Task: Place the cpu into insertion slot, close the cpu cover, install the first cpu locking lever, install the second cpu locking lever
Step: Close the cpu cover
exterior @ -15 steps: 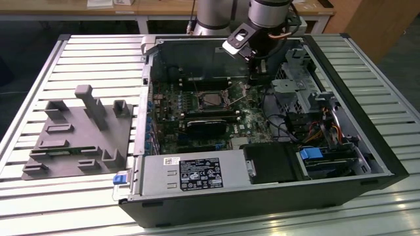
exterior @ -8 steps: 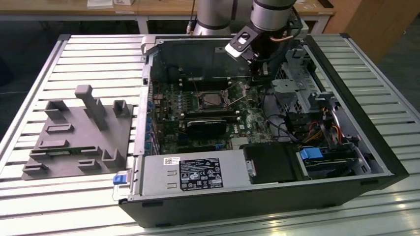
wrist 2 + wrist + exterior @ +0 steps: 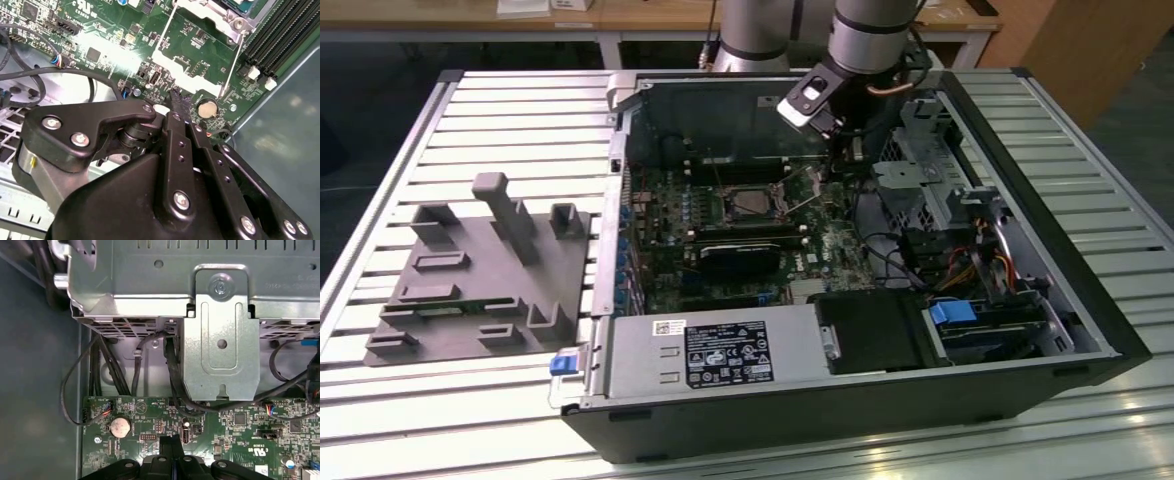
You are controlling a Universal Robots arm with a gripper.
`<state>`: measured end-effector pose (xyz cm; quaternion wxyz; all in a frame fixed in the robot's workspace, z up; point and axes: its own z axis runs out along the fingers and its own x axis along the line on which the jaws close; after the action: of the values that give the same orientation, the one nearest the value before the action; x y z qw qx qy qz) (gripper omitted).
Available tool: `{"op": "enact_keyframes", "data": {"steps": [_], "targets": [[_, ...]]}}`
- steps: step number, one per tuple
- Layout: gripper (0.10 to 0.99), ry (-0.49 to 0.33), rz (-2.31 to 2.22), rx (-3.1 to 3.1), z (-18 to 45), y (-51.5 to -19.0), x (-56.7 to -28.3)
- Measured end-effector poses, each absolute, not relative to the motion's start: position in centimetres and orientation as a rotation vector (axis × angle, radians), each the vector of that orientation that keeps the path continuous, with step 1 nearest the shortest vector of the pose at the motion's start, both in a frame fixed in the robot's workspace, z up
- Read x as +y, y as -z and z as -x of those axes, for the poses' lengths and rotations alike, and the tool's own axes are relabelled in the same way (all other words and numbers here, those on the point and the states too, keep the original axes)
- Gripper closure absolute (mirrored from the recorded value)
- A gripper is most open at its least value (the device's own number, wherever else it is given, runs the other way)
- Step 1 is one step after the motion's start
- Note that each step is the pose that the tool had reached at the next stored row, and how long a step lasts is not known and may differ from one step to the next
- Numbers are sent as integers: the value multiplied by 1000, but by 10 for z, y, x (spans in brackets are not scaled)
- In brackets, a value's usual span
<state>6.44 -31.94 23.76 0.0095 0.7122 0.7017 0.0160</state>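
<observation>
An open computer case [image 3: 854,400] lies on the table with its green board facing up. The insertion slot [image 3: 750,203] sits mid-board, silver-rimmed with a dark grey centre; I cannot tell whether the cpu lies in it. The cpu cover [image 3: 187,70] is a thin silver frame raised from the slot's edge [image 3: 220,12], and the board shows through its window. My gripper [image 3: 827,172] hangs on the side of the slot toward the exterior view's right. Its black fingers are shut with nothing between them, and the gripper's tip [image 3: 176,98] [image 3: 171,442] is close to the cover's free edge.
A metal drive cage [image 3: 220,340] with black cables [image 3: 75,385] stands close beyond the gripper. A coin battery [image 3: 120,426] and long memory slots [image 3: 272,45] flank the spot. A black block [image 3: 740,260], the power supply [image 3: 720,355] and a grey fixture [image 3: 480,270] are also here.
</observation>
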Motion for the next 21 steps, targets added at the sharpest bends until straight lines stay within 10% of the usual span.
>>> {"op": "enact_keyframes", "data": {"steps": [21], "targets": [[984,75,-2280,2245,-66,-235,-319]]}}
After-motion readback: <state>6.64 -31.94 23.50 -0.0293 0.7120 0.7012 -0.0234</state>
